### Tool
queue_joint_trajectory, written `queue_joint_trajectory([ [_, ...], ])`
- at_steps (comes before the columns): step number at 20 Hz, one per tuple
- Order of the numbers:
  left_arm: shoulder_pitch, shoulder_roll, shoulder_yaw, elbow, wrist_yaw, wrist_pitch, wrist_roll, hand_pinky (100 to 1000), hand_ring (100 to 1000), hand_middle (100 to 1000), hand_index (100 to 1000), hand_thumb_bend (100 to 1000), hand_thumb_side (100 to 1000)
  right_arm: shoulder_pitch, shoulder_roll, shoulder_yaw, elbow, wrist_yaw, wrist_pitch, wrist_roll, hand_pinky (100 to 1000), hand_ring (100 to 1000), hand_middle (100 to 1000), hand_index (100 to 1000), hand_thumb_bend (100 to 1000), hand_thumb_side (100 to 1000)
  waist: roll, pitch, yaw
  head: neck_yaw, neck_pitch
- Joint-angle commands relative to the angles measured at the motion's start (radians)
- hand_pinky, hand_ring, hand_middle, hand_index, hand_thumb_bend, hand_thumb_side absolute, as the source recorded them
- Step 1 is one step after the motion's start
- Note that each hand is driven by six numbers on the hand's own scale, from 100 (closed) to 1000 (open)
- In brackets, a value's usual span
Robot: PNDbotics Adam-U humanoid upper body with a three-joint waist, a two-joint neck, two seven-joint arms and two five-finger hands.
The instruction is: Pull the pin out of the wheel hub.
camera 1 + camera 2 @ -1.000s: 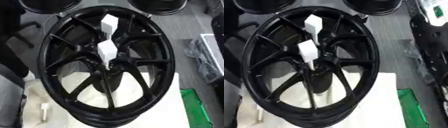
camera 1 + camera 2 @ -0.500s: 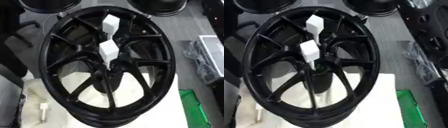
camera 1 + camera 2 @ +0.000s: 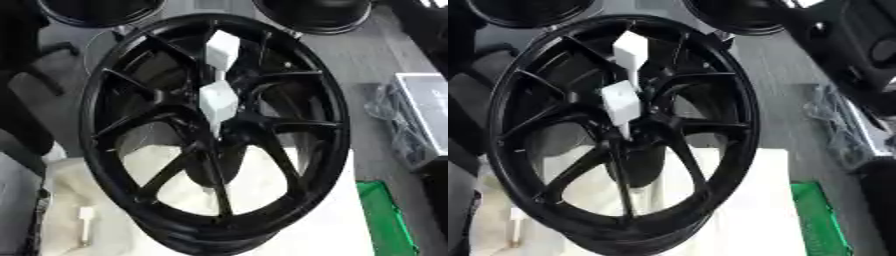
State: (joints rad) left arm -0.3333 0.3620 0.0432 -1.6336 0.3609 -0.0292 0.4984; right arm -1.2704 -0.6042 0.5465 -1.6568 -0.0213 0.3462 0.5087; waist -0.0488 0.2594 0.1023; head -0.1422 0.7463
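A black spoked wheel hub [image 3: 105,100] lies tilted on white padding [image 3: 324,220]. Two white pins with blocky heads stand up from it: one at the centre [image 3: 217,102], the other [image 3: 222,47] just behind it. A third white pin [image 3: 85,220] lies loose on the padding at the lower left. My right arm shows as a black mass at the upper right, and what I take for its hand [image 3: 859,55] is to the right of the hub and apart from it, touching no pin. My left hand shows in no view.
Two more black wheels [image 3: 96,10] [image 3: 319,15] lie at the far edge. A plastic-wrapped grey box [image 3: 420,115] sits right of the hub, with a green object [image 3: 385,220] below it. A dark shape [image 3: 17,75] fills the left edge.
My right arm has moved further in at the upper right. The whole picture has shifted slightly; the hub and pins keep their places.
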Motion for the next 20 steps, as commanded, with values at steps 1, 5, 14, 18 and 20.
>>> queue_joint_trajectory([
  [1,-0.007,0.034,0.005,-0.011,-0.003,0.002,-0.002,671,718,726,767,396,693,-0.023,0.01,0.051,0.049,0.044,0.012,0.038,835,857,836,881,542,428,0.003,-0.031,0.001,-0.001,-0.002],
  [5,-0.008,0.035,0.004,-0.01,-0.003,0.003,-0.003,671,717,726,767,395,694,-0.021,0.031,0.064,0.075,0.059,0.003,0.032,837,854,835,878,548,417,0.004,-0.03,0.002,0.005,0.001],
  [14,-0.01,0.035,0.002,-0.007,-0.002,0.005,-0.008,672,718,727,767,392,699,-0.025,0.042,0.075,0.046,0.023,-0.008,0.069,840,859,841,881,590,359,0.005,-0.03,0.003,-0.002,0.007],
  [18,-0.01,0.036,0.001,-0.006,-0.003,0.006,-0.01,673,718,727,767,391,700,-0.021,0.026,0.08,0.012,0.002,0.003,0.103,842,861,842,884,577,357,0.005,-0.03,0.002,-0.001,0.009],
  [20,-0.01,0.037,0.001,-0.005,-0.003,0.007,-0.011,673,718,727,767,390,701,-0.016,0.012,0.08,-0.005,-0.008,0.008,0.117,841,859,837,880,573,362,0.004,-0.03,0.001,0.0,0.01],
])
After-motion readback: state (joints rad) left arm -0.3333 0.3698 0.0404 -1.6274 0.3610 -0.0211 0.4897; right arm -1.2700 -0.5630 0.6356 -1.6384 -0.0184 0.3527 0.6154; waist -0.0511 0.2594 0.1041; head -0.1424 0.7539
